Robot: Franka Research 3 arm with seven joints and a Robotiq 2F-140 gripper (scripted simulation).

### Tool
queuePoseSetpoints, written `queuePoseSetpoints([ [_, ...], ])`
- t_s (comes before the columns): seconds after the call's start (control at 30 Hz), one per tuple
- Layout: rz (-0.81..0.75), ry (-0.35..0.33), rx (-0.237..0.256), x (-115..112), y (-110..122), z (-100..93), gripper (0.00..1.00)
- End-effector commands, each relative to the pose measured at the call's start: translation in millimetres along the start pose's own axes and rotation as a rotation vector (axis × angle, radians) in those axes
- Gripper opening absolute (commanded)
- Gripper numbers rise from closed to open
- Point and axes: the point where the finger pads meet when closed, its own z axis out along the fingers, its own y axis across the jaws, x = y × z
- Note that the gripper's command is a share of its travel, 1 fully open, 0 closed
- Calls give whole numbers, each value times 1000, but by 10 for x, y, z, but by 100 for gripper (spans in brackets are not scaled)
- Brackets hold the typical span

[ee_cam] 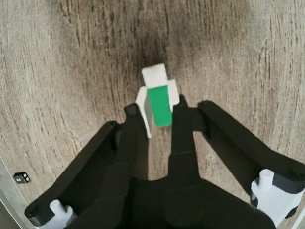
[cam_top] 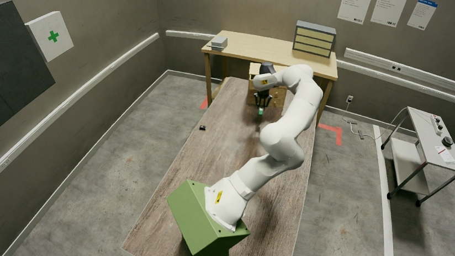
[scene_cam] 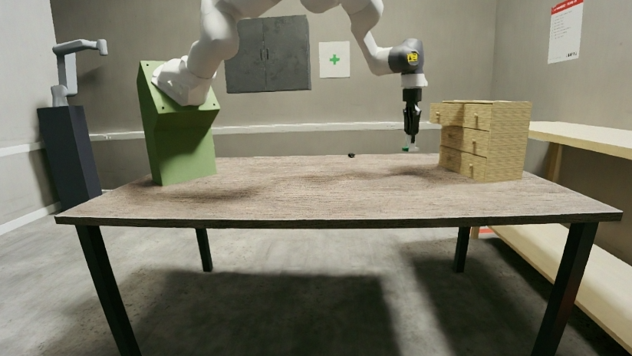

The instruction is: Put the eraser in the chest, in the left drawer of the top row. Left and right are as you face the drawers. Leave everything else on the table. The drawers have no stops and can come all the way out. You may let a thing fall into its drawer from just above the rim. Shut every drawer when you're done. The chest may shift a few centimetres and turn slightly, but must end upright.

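Note:
The eraser [cam_top: 260, 111] [scene_cam: 405, 149] [ee_cam: 159, 105], green and white, is held between the fingertips of my gripper [cam_top: 262, 106] [scene_cam: 411, 140] [ee_cam: 160, 94]. The gripper points down and is shut on it, above the table in front of the chest. The wooden chest [cam_top: 277, 96] [scene_cam: 508, 143] stands upright at the table's far end. Its top-row left drawer [scene_cam: 447, 114] is pulled partly out. The other drawer fronts that show look shut. The arm hides part of the chest in the top view.
A small black object [cam_top: 202, 127] [scene_cam: 351, 155] [ee_cam: 21, 177] lies near the table's left edge. Behind the chest is a wooden bench [cam_top: 248, 47] [scene_cam: 584, 136] with a grey box [cam_top: 219, 42] and a grey drawer cabinet [cam_top: 314, 31] on it.

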Motion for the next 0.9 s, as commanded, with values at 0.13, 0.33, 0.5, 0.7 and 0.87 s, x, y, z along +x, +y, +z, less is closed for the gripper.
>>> queuePoseSetpoints([
  [0.13,-45,-8,2,9,-15,8,20],
  [0.33,-56,-8,2,24,-26,8,20],
  [0.5,-61,-8,2,30,-31,8,20],
  [0.7,-68,-8,2,39,-38,8,20],
  [0.87,-72,-8,2,44,-42,9,20],
])
